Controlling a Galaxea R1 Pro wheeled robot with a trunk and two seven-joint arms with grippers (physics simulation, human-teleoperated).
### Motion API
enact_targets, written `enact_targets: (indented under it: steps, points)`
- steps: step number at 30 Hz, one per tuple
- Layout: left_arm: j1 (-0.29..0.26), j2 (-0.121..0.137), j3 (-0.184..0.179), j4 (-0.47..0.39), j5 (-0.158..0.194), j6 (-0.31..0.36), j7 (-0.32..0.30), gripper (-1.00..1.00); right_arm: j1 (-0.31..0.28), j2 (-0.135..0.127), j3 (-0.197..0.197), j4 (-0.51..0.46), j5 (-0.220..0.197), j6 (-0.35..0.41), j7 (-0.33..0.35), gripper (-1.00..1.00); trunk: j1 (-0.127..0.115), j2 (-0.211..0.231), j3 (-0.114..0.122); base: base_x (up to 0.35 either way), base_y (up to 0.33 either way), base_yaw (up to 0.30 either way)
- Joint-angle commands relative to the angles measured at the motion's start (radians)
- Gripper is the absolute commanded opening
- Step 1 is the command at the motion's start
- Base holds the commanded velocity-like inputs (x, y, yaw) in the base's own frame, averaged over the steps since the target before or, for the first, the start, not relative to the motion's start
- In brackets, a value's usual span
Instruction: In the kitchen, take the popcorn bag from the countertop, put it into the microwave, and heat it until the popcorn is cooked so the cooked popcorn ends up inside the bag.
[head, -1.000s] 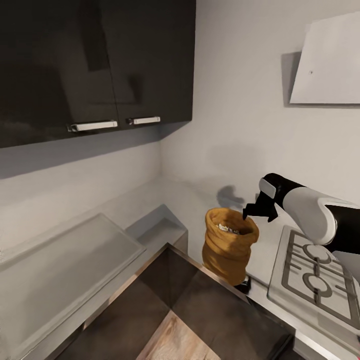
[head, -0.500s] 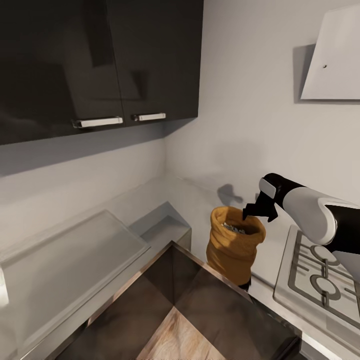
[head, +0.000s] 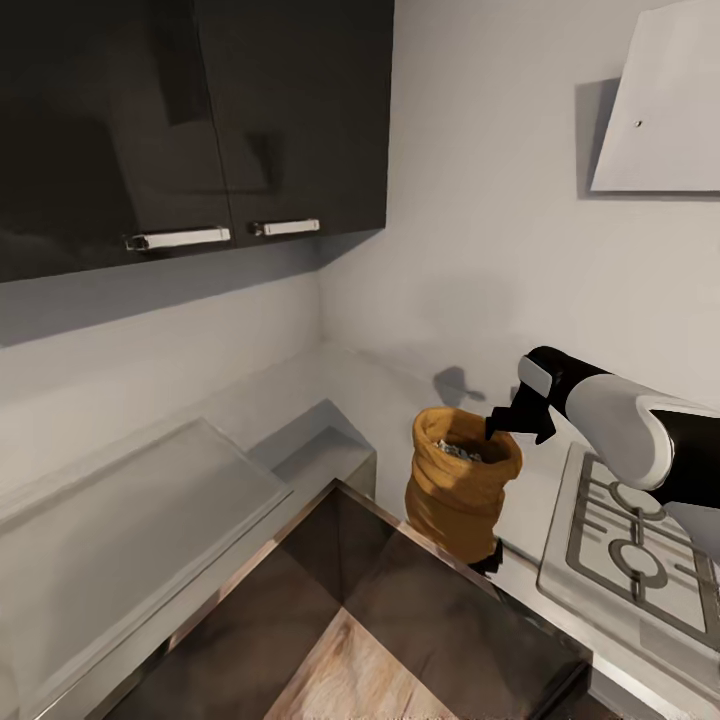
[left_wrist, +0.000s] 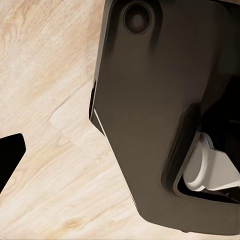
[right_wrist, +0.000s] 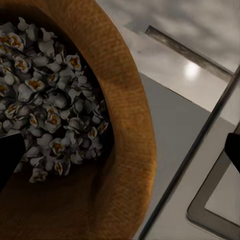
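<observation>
Only the camera has shifted since a moment ago: the whole picture slides a little, while the right gripper (head: 512, 425) keeps its place over the bag's mouth.

Nearest, the dark glossy cabinet front and a patch of light wood floor (head: 350, 680) show below the surface edge. The left wrist view looks down on the same wood floor, with a dark robot part beside it; one dark fingertip (left_wrist: 10, 152) shows at the picture's edge, so I cannot tell whether the left fingers are released or clenched.

At the front edge of the surface (head: 400, 400), near the inner corner and just beside the gas hob (head: 630, 545), stands the popcorn bag (head: 455, 490). It is upright, long axis vertical, open mouth pointing up, rolled rim uppermost. Whitish popcorn (right_wrist: 47, 100) fills it close to the rim.

The right fingers straddle the rim, apart and not clenched on it, one tip (right_wrist: 10, 157) over the popcorn.

The bag looks soft and light, likely to buckle under a squeeze; I judge the rolled rim the best hold, kept level so nothing spills.

Farther back rise the white wall, the dark upper cabinets (head: 190, 120) and the flat white hood (head: 660, 110).
</observation>
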Motion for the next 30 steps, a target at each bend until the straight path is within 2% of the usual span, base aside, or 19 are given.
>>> enact_targets:
  steps: [1,30]
  points:
    - [-0.001,0.000,0.003,0.000,0.001,-0.001,0.000,1.00,-0.002,0.000,-0.009,0.002,0.002,0.000,-0.008,1.00,0.001,-0.002,-0.003,0.000,0.000,-0.005]
    - [-0.001,0.000,0.003,0.000,0.001,0.000,0.000,1.00,-0.002,0.000,-0.010,0.002,0.002,0.000,-0.008,1.00,0.001,-0.002,-0.049,0.000,0.000,0.000]
